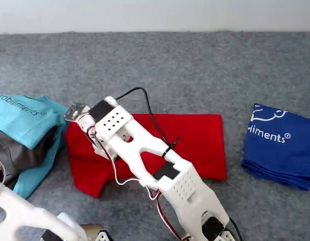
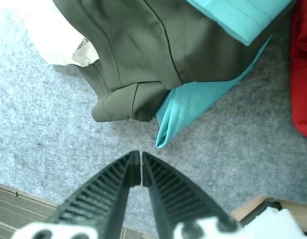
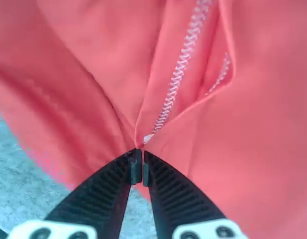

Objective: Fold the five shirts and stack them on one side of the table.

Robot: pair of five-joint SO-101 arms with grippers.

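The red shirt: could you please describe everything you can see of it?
The red shirt is plain soft cloth with white zigzag seam stitching. It lies flat, partly folded, on the grey table cover, between the turquoise shirt and the blue shirt. The right gripper has its jaws shut on a fold at its near edge.
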